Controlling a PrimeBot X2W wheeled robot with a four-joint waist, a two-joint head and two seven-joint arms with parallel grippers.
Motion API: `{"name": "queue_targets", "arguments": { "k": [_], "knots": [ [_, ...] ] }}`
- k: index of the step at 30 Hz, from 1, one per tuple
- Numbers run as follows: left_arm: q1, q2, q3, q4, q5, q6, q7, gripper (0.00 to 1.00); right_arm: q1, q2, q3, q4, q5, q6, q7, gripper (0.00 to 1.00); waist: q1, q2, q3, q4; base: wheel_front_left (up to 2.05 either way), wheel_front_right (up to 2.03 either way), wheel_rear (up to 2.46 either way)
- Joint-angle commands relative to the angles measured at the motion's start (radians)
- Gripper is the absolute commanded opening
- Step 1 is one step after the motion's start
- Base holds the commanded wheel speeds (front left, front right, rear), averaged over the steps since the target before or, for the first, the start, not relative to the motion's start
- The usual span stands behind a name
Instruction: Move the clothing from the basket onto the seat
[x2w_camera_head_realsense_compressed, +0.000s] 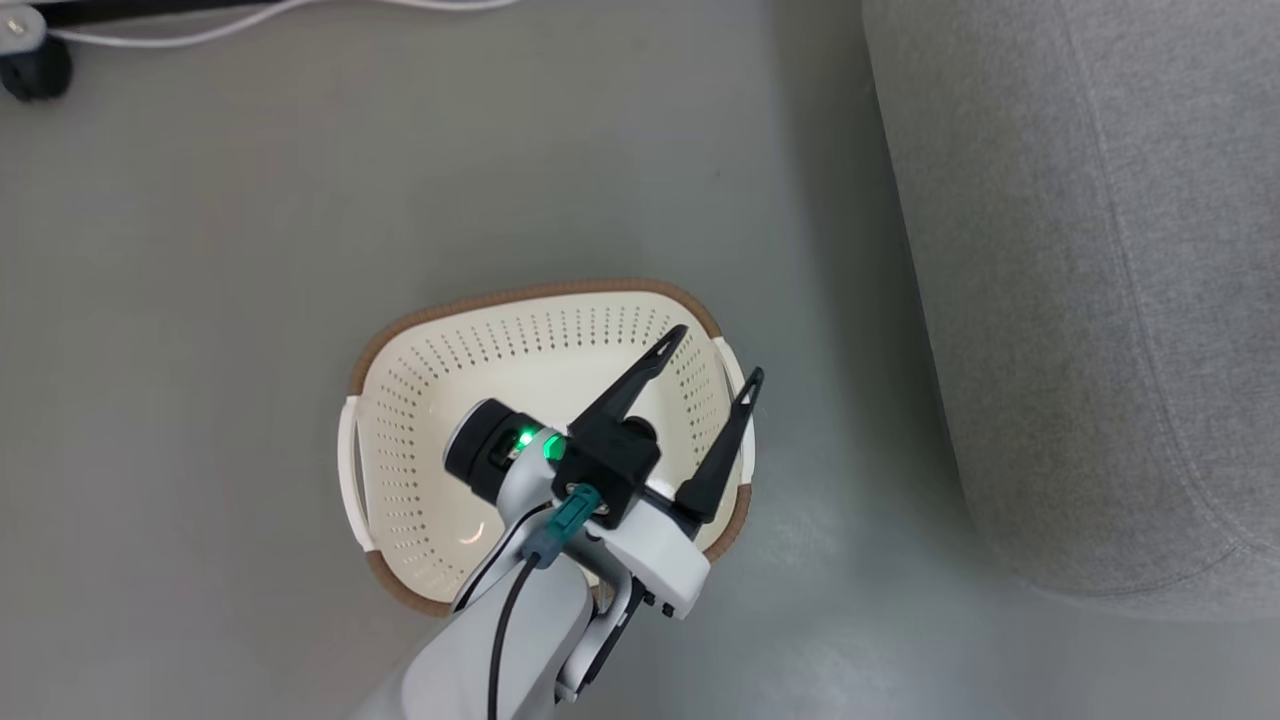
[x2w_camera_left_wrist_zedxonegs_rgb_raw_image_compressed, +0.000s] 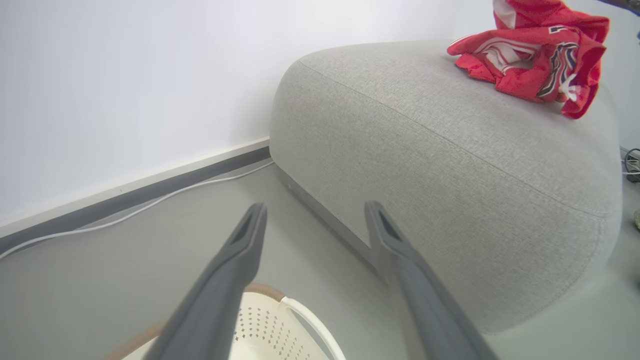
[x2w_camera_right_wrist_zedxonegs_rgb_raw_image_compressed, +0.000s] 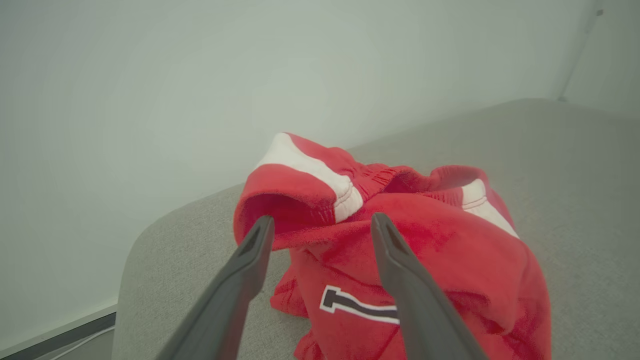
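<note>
Plain grey floor (x2w_camera_head_realsense_compressed: 250, 250), white wall (x2w_camera_left_wrist_zedxonegs_rgb_raw_image_compressed: 125, 75) behind.

Head view: the basket (x2w_camera_head_realsense_compressed: 520, 340) stands on the floor near the sofa (x2w_camera_head_realsense_compressed: 1080, 300), apart from it. The part of its inside that shows holds no cloth. The left gripper (x2w_camera_head_realsense_compressed: 717, 357) hangs over the basket's sofa-side rim, fingers spread, grasping nothing.

Left wrist view: red clothing (x2w_camera_left_wrist_zedxonegs_rgb_raw_image_compressed: 530, 65) lies crumpled on the sofa top.

Right wrist view: the right gripper (x2w_camera_right_wrist_zedxonegs_rgb_raw_image_compressed: 322, 220) is parted and released, just short of the clothing.

Judgement: the transfer looks complete. Withdraw the right arm upward with fingers wide, so no fabric snags and drags off the edge
</note>
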Motion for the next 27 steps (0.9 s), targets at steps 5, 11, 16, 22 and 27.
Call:
{"name": "queue_targets", "arguments": {
  "k": [5,11,16,22,27],
  "knots": [
    [0.093,0.000,0.117,-0.044,0.024,-0.013,-0.006,1.00,0.140,0.003,0.043,-0.163,-0.042,0.003,-0.005,1.00,0.0000,0.0000,-0.118,0.022,0.00,0.00,0.00],
    [0.167,0.000,0.213,-0.059,0.057,-0.023,-0.006,1.00,0.188,0.050,0.071,-0.275,-0.086,0.003,-0.005,1.00,0.0000,0.0000,-0.190,0.049,0.00,0.00,0.00],
    [0.236,0.000,0.323,-0.086,0.088,-0.028,-0.006,1.00,0.232,0.105,0.094,-0.357,-0.102,0.003,-0.005,1.00,0.0000,0.0000,-0.248,0.086,0.00,0.00,0.00],
    [0.297,0.000,0.424,-0.109,0.127,-0.026,-0.006,1.00,0.289,0.142,0.146,-0.393,-0.097,0.003,-0.005,1.00,0.0000,0.0000,-0.308,0.134,0.00,0.00,0.00],
    [0.347,0.000,0.499,-0.123,0.139,-0.037,-0.006,1.00,0.344,0.190,0.155,-0.401,-0.115,0.003,-0.005,1.00,0.0000,0.0000,-0.367,0.163,0.00,0.00,0.00]
  ]
}}
